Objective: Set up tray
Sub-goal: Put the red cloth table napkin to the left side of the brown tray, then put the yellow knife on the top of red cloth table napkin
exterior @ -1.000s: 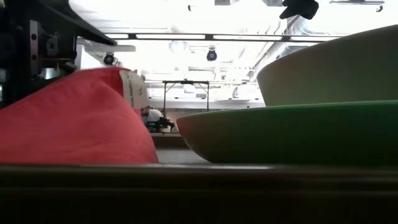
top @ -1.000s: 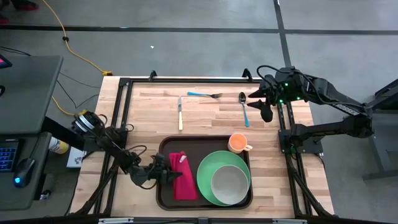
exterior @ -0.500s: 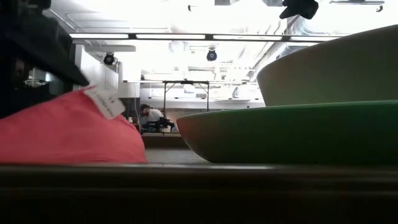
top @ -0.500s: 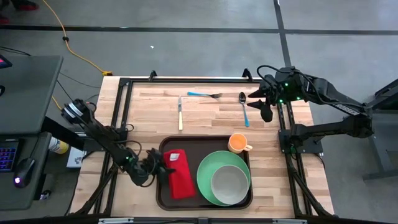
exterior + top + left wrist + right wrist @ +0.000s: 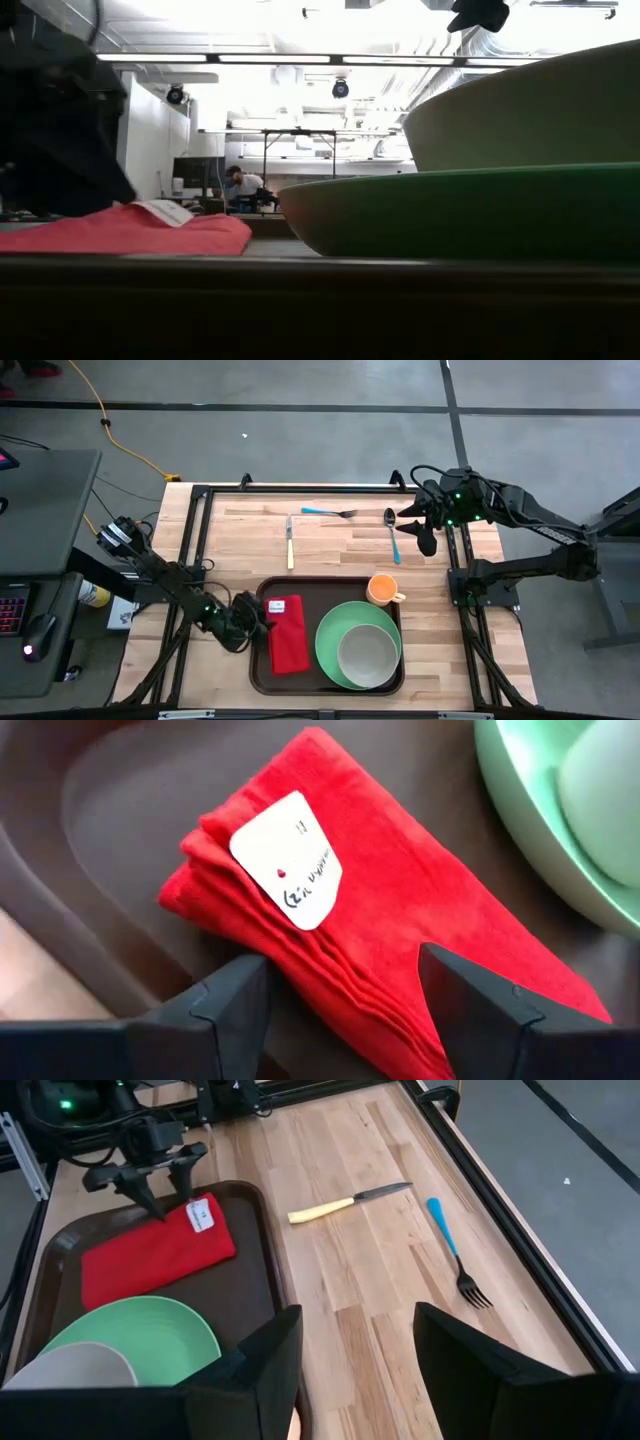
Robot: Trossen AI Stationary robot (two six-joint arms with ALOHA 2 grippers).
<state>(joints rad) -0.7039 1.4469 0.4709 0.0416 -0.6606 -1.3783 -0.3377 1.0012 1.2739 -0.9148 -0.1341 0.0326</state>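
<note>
tray (image 5: 258, 660): lower middle; looks stiff, light, slick; grab rim | left gripper (image 5: 262, 622): spread, empty | right gripper (image 5: 412, 525): upper right, spread

tray (image 5: 262, 672): bench's 6 o'clock edge
napkin (image 5: 286, 633): red, tray's 9 o'clock side
left tool (image 5: 258, 622): open, beside napkin
right tool (image 5: 412, 528): 2 o'clock, open

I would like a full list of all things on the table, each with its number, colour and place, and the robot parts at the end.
tray: 1, dark brown, near edge of table
napkin: 1, red, lying in tray's left part
plate: 1, green, in tray's right part
bowl: 1, grey, on plate
cup: 1, orange, tray's far right corner
knife: 1, cream handle, on table beyond tray
fork: 1, blue handle, far side
spoon: 1, blue handle, far right
left gripper: open, at napkin's left edge
right gripper: open, above far right corner
</note>
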